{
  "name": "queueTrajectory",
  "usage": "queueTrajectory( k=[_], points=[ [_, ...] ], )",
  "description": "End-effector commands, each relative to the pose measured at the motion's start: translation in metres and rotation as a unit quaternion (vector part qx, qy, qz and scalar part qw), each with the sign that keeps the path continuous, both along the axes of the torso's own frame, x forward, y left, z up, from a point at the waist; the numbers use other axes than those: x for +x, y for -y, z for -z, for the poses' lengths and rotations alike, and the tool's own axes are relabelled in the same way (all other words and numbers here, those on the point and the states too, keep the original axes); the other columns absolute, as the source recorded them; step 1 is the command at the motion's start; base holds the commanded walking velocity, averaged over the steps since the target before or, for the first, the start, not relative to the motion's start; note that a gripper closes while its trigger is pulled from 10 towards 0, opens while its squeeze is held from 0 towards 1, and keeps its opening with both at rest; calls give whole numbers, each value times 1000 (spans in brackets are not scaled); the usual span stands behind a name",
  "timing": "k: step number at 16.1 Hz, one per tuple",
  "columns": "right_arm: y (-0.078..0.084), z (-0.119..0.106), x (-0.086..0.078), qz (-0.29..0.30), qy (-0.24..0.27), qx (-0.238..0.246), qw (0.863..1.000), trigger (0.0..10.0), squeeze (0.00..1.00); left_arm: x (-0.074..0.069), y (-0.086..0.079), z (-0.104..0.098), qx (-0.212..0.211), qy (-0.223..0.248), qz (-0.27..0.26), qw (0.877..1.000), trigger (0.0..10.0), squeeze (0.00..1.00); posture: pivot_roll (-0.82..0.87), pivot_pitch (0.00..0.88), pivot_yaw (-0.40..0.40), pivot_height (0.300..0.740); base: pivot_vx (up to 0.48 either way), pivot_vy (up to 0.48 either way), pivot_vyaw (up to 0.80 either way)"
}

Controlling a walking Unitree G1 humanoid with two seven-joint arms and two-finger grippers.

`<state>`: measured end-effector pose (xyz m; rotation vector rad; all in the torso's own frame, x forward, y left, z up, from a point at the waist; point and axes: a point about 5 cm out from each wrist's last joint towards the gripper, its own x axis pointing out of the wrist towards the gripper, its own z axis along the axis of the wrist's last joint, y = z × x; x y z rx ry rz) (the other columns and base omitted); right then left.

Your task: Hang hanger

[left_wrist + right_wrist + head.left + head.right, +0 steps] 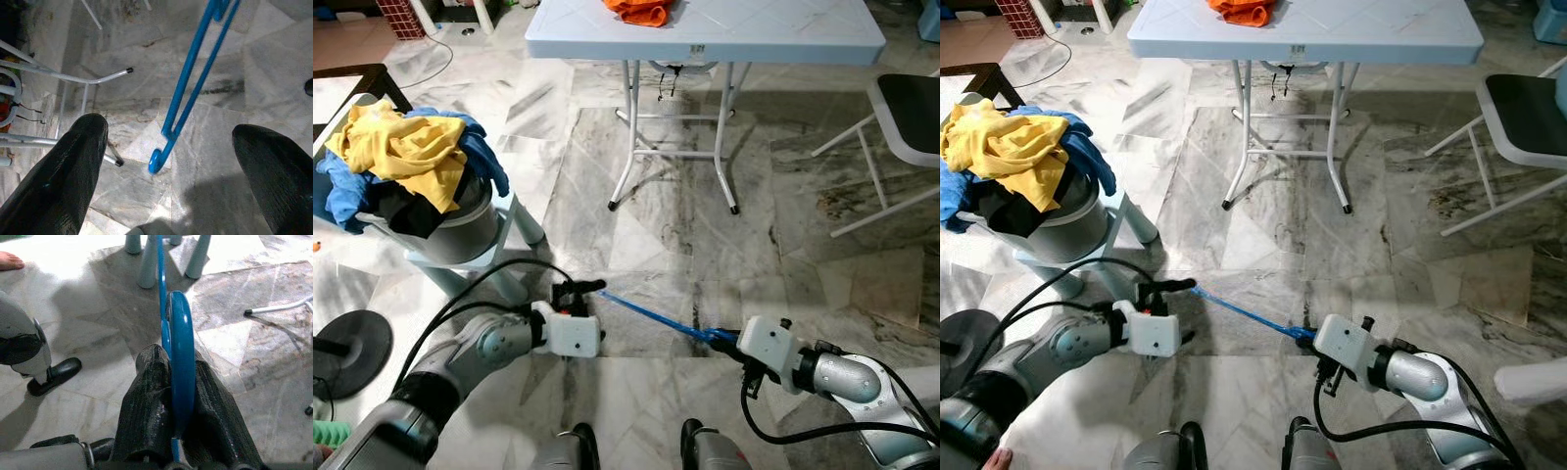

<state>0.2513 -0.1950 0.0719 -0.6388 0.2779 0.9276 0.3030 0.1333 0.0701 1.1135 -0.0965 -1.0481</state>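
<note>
A thin blue plastic hanger [651, 315] is held low over the marble floor, running from my right gripper toward my left one. My right gripper [722, 338] is shut on one end; in the right wrist view the fingers [146, 396] clamp the blue hanger [178, 333] from both sides. My left gripper [582, 290] sits at the hanger's other end, open. In the left wrist view its two black fingers [73, 166] stand wide apart, with the hanger [188, 93] and its small end hook beyond them, untouched.
A white folding table [705, 44] with an orange cloth [641, 10] stands ahead. A grey basket [460, 230] heaped with yellow and blue clothes is at the left. A white chair [901, 122] is at the right, a black round base [352, 343] at the near left.
</note>
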Motion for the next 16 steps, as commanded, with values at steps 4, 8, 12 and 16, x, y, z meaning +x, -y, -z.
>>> queueTrajectory(
  k=[4, 8, 12, 16],
  points=[
    [-14, -10, -6, -43, -6, 19, 999, 10000, 0, 3, -2, 13, 10, -21, -23, 999, 10000, 0, -114, 225, 78, 740, 0, 0, 0],
    [-19, -30, -3, -58, 18, 25, 998, 10000, 0, 0, 8, 18, -18, -71, -15, 997, 10000, 0, -132, 230, 60, 740, 0, 0, 0],
    [-22, -36, -7, -73, 17, 23, 997, 10000, 0, 12, 16, 5, -29, -53, -8, 998, 10000, 0, -145, 236, 58, 740, 0, 0, 0],
    [-28, -40, -14, -82, 9, 26, 996, 10000, 0, 16, 17, -2, -36, -85, 10, 996, 0, 0, -158, 238, 69, 740, 0, 0, 0]
  ],
)
